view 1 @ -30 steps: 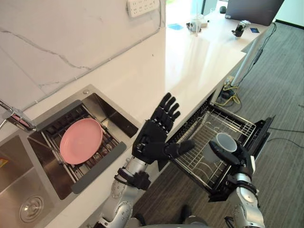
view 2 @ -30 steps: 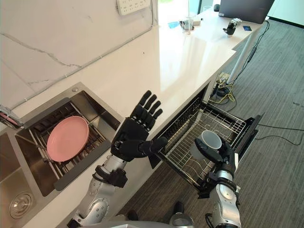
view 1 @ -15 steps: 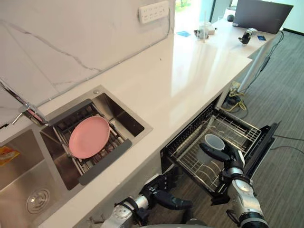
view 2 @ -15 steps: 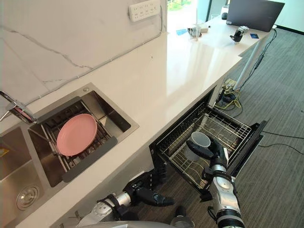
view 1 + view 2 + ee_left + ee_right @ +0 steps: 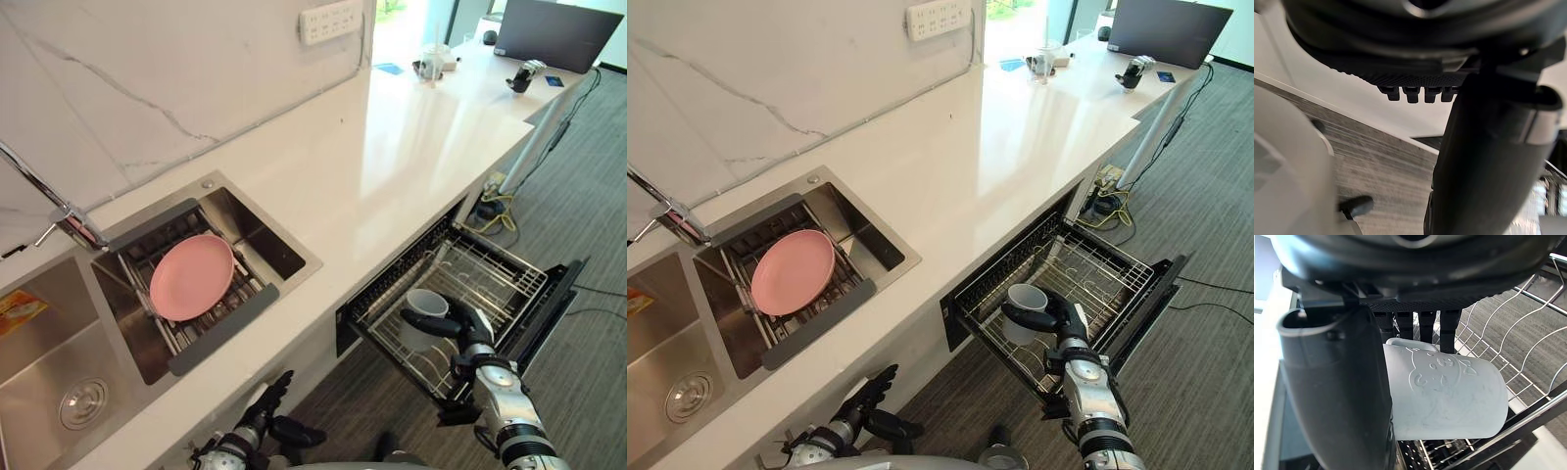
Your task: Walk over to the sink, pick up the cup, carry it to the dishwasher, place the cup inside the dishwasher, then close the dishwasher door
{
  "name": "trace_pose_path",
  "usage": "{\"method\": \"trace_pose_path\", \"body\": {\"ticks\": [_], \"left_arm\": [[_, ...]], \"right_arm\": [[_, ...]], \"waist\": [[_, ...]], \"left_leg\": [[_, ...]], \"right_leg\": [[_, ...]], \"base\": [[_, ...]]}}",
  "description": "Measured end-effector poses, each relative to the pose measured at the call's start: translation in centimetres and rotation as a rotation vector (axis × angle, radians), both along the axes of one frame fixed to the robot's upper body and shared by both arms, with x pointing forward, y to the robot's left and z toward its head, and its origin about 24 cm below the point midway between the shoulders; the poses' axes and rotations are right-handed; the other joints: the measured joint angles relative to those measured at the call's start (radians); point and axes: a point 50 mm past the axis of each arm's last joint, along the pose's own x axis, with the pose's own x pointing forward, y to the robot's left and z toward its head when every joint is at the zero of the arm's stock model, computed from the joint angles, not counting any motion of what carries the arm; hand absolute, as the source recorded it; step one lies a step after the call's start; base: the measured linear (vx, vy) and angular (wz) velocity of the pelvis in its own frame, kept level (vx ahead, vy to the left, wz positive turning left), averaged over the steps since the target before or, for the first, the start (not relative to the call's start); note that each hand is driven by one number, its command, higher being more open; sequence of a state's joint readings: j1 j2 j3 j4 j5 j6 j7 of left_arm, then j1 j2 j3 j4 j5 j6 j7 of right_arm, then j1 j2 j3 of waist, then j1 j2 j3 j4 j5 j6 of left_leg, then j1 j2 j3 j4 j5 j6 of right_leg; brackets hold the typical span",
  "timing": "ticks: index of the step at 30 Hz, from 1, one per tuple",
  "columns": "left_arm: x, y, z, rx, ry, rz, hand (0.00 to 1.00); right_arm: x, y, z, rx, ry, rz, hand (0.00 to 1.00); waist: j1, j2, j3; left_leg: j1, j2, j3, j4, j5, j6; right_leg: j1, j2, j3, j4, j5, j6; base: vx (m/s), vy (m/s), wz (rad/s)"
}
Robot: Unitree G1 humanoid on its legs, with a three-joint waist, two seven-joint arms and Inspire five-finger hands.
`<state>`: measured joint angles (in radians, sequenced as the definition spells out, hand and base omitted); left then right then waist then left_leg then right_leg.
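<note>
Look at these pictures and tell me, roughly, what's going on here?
The robot's right hand is curled round a cup, holding it mouth up over the pulled-out dishwasher rack. The cup is not yet let go, and the dishwasher stands open. The left hand hangs open, low by the counter front. A pink plate lies in the sink.

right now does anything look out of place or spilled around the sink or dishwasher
Nothing looks spilled or damaged. The cup is gripped in the right hand over the pulled-out dishwasher rack, mouth up, not yet set down. A pink plate lies on the grid in the sink, which looks normal.
</note>
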<state>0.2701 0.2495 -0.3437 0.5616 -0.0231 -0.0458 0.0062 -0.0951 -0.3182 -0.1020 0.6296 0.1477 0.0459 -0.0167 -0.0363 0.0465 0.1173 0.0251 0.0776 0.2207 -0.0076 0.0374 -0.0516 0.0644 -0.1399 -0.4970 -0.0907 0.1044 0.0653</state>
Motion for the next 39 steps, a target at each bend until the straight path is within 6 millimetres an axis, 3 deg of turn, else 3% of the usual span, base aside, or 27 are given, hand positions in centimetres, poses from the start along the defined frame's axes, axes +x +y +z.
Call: {"method": "trace_pose_path", "body": {"ticks": [7, 10, 18, 19, 23, 31, 39], "left_arm": [[0.1, 1.9, 0.1, 0.031, -0.004, 0.148, 1.00], [-0.1, 1.7, 0.1, -0.002, 0.005, 0.182, 1.00], [-0.2, 0.4, -0.4, -0.084, 0.068, 0.244, 1.00], [-0.2, 0.5, -0.5, -0.094, 0.076, 0.268, 1.00], [-1.0, 1.9, -1.5, -0.137, 0.161, 0.454, 1.00], [-0.6, 2.7, -1.9, -0.178, 0.192, 0.556, 1.00], [-1.4, 3.3, -2.4, -0.262, 0.269, 0.696, 1.00]], "right_arm": [[1.0, -1.7, 0.3, -0.084, 0.053, -0.010, 0.00], [1.0, -2.2, 0.1, -0.115, 0.090, -0.012, 0.00], [1.9, -5.3, 1.5, -0.247, 0.150, -0.066, 0.00], [1.9, -5.5, 1.6, -0.251, 0.157, -0.070, 1.00], [2.4, -5.9, 2.1, -0.317, 0.182, -0.049, 1.00], [3.9, -5.7, 3.5, -0.340, 0.141, -0.042, 1.00], [3.7, -3.1, 4.7, -0.176, -0.093, -0.091, 1.00]], "waist": [[0.032, 0.010, 0.045], [0.051, 0.015, 0.065], [0.068, 0.073, 0.128], [0.072, 0.078, 0.138], [0.080, 0.084, 0.167], [0.096, 0.085, 0.190], [0.088, 0.076, 0.193]], "left_leg": [[-0.039, -0.022, -0.057, 0.001, 0.015, 0.008], [-0.053, -0.026, -0.080, 0.002, 0.019, 0.011], [-0.087, -0.034, -0.132, 0.014, 0.025, 0.013], [-0.089, -0.035, -0.135, 0.016, 0.025, 0.013], [-0.106, -0.042, -0.154, 0.024, 0.024, 0.012], [-0.126, -0.047, -0.152, 0.051, 0.011, 0.006], [-0.114, -0.025, -0.110, 0.092, -0.029, 0.006]], "right_leg": [[-0.002, -0.021, -0.061, 0.000, -0.005, 0.018], [-0.002, -0.023, -0.086, 0.000, -0.005, 0.019], [0.002, -0.027, -0.141, 0.006, -0.010, 0.025], [0.002, -0.027, -0.143, 0.006, -0.010, 0.026], [0.001, -0.032, -0.158, 0.007, -0.014, 0.028], [-0.013, -0.045, -0.156, 0.028, -0.019, 0.032], [-0.013, -0.036, -0.108, 0.041, -0.029, 0.029]], "base": [[-0.02, 0.038, 0.27], [0.02, 0.015, 0.24], [0.04, 0.003, 0.21], [0.02, 0.024, 0.10], [0.01, 0.029, 0.14], [0.01, 0.037, 0.01], [0.01, 0.007, -0.18]]}}
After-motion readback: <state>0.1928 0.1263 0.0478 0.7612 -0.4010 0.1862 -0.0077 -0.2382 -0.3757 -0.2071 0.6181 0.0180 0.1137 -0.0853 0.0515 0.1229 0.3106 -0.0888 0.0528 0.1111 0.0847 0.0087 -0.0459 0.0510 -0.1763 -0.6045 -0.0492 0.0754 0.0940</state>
